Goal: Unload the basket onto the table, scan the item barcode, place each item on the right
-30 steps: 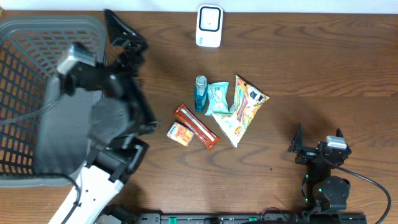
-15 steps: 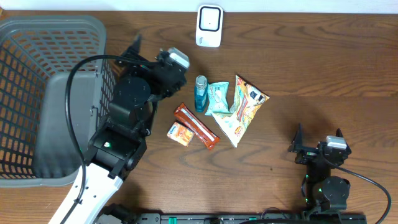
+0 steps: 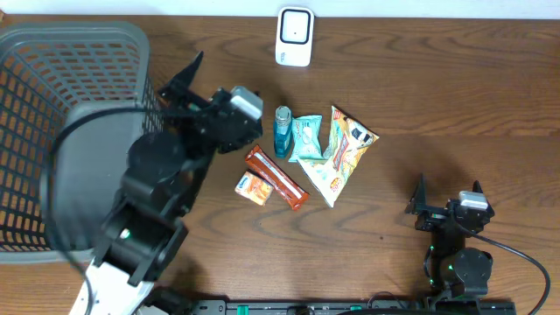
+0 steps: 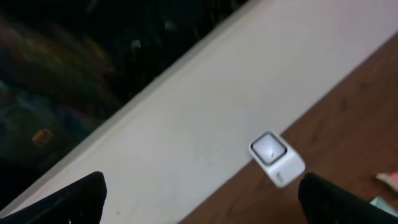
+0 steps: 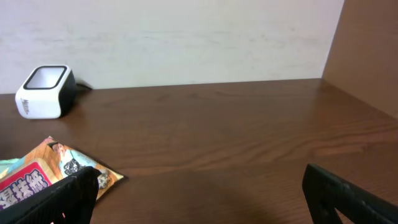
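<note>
Status: nothing is picked up and no barcode has been presented.

My left jaws (image 4: 205,190) are spread wide and empty, raised above the table (image 3: 437,96) beside the basket (image 3: 52,52) at 9 o'clock. My right jaws (image 3: 447,199) are also spread and empty, parked at 5 o'clock, well apart from the goods.

The items lie in a tight cluster at the centre: a blue bottle (image 3: 283,131), a teal packet (image 3: 306,134), a snack bag (image 3: 341,156), an orange-brown bar (image 3: 276,177) and a small orange packet (image 3: 254,187). The barcode scanner (image 3: 295,37) stands at 12 o'clock, against the far edge.

Risks noted:
- The items touch or overlap, so a wide grasp may take two or drag a neighbour.
- The bar and packets lie flat, so my fingertips could scrape the table or slide off the film.
- No barcode is visible. An item may reach the scanner wrong side up and fail to read.
- My left arm is close to the basket wall, and a careless swing could knock it.
</note>
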You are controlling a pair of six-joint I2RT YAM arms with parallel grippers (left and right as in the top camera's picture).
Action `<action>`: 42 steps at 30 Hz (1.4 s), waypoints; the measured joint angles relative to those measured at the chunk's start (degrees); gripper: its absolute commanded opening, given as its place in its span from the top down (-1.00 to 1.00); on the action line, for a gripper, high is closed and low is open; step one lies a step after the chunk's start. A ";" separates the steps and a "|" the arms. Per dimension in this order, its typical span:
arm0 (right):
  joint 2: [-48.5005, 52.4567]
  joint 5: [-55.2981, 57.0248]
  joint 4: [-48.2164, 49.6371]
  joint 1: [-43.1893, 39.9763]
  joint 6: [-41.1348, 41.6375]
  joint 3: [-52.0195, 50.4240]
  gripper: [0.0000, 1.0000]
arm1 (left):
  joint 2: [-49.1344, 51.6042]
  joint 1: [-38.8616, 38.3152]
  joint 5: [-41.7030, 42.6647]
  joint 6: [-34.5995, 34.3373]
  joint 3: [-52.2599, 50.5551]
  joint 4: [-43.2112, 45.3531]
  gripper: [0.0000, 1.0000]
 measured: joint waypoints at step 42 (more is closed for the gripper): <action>0.00 -33.83 0.76 0.00 33.92 0.00 -0.98 | -24.57 4.87 2.29 -3.39 -0.15 0.90 -0.96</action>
